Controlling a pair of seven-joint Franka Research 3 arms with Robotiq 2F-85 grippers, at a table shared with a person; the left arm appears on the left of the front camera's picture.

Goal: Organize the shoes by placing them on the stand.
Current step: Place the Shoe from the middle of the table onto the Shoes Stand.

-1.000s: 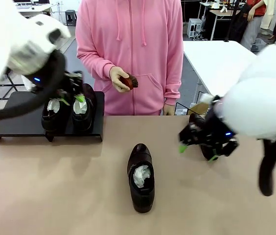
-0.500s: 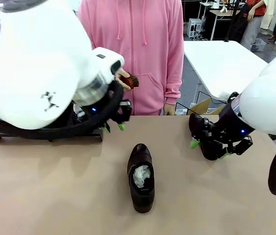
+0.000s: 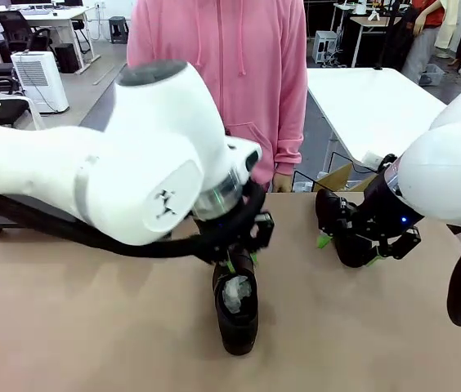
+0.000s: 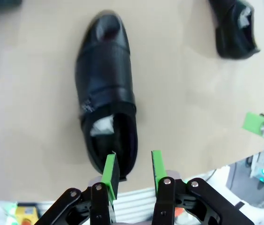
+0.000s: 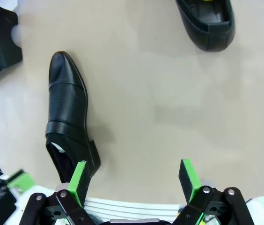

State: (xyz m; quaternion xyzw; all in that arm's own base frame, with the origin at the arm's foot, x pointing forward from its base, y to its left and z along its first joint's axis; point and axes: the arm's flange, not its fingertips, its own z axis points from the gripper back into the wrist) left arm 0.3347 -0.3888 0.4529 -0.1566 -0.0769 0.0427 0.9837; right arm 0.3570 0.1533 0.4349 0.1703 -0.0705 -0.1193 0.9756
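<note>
One black shoe lies mid-table with its toe toward the person; in the left wrist view this shoe is right beneath my fingers. My left gripper hovers over its heel end, jaws partly open and empty. A second shoe rests at the right. My right gripper stands wide open just above and beside it, one pad near its heel. A corner of the black stand shows far off; my left arm hides most of it in the front view.
A person in a pink hoodie stands at the far edge. A cardboard box sits behind the right shoe, with a white table beyond. Bare tan tabletop lies in front and between the shoes.
My left arm swung from the stand at the left across to the middle shoe, jaws unchanged. The right gripper shifted slightly over the right shoe, then held still.
</note>
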